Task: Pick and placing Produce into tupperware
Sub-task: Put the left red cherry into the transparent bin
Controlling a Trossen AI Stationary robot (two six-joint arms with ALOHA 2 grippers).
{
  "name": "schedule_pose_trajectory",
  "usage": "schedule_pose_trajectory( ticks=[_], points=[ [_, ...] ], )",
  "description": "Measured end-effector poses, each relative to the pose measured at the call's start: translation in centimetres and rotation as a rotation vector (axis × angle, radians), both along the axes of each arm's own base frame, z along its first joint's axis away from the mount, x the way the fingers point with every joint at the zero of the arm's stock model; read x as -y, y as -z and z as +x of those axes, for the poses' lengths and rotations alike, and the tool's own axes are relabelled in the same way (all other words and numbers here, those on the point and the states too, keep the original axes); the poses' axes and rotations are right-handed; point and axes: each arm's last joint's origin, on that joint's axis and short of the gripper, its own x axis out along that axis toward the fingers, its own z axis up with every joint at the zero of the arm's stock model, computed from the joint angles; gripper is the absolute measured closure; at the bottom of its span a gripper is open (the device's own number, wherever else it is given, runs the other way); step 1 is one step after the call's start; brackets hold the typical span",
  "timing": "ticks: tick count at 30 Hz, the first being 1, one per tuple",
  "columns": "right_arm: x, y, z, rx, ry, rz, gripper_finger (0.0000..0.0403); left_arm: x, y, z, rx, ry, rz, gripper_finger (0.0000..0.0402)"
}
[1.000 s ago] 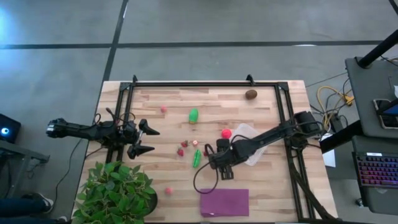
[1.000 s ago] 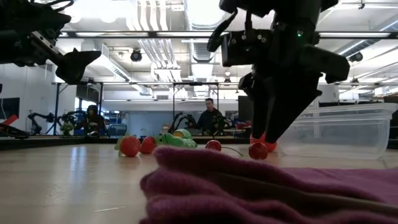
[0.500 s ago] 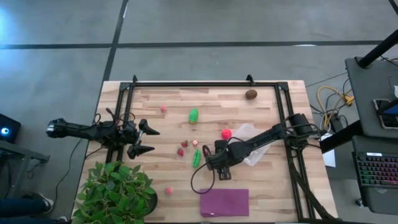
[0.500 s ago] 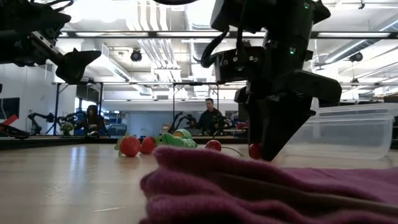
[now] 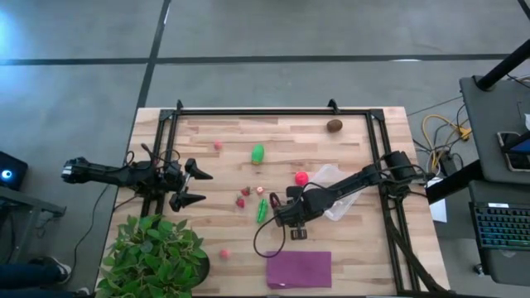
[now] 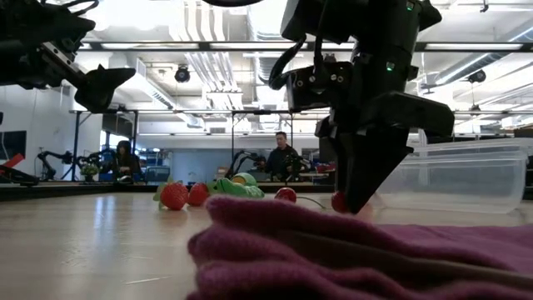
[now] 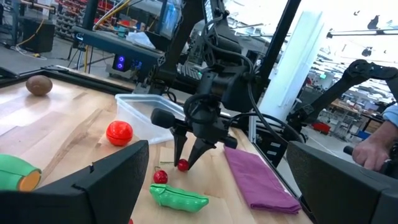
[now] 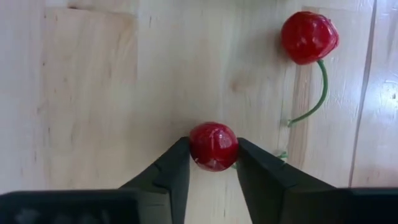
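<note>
My right gripper (image 5: 278,212) stands at the table's middle, fingers pointing down, shut on a small red cherry (image 8: 213,146). A second cherry (image 8: 309,37) with a green stem lies on the wood close by. A green pod (image 5: 262,209) and small red berries (image 5: 242,199) lie just left of the gripper. The red ball (image 5: 301,177), a green piece (image 5: 257,154) and the brown oval (image 5: 334,126) lie farther back. The clear tupperware (image 6: 454,175) stands right of the gripper, partly under the right arm. My left gripper (image 5: 199,187) is open and empty at the table's left edge. My right gripper pinches the cherry's two opposite sides (image 8: 198,149) between its two fingertips (image 8: 177,163). The fingers come from above, pointing down (image 7: 186,152). The cherry (image 6: 339,202) sits at the fingers' free ends, down at the table's surface.
A purple cloth (image 5: 298,269) lies at the near edge, in front of the right gripper. A leafy potted plant (image 5: 153,252) stands at the near left corner. Single berries lie at the far left (image 5: 218,145) and near left (image 5: 224,253). People show in the room behind the table.
My right gripper has gone down toward the table and a little toward its left edge, and its fingertips now stand around the cherry at table level. The left arm has kept still.
</note>
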Motion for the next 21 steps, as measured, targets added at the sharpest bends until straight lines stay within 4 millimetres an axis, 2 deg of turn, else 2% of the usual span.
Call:
schedule_pose_trajectory(
  ticks=[5, 8, 11, 14, 17, 21],
  points=[
    [-0.1, -0.7, 0.4, 0.015, 0.000, 0.007, 0.0305, 0.0, 0.0, 0.0, -0.001, 0.000, 0.000, 0.0035],
    [-0.3, -2.0, 1.1, 0.043, 0.022, 0.021, 0.0305, 0.0, 0.0, 0.0, 0.000, 0.000, 0.000, 0.0035],
    [-0.4, -4.2, 1.7, 0.075, 0.064, 0.045, 0.0302, 0.0, 0.0, 0.0, 0.000, 0.000, 0.000, 0.0035],
    [-0.4, -7.6, 1.6, 0.130, 0.100, 0.059, 0.0301, 0.0, 0.0, 0.0, 0.000, 0.000, 0.000, 0.0035],
    [0.2, -11.0, 0.4, 0.155, 0.181, 0.010, 0.0300, 0.0, 0.0, 0.0, 0.000, 0.000, 0.000, 0.0035],
    [1.5, -13.8, -3.1, 0.081, 0.334, -0.043, 0.0290, 0.0, 0.0, 0.0, -0.001, 0.000, 0.000, 0.0035]
  ],
)
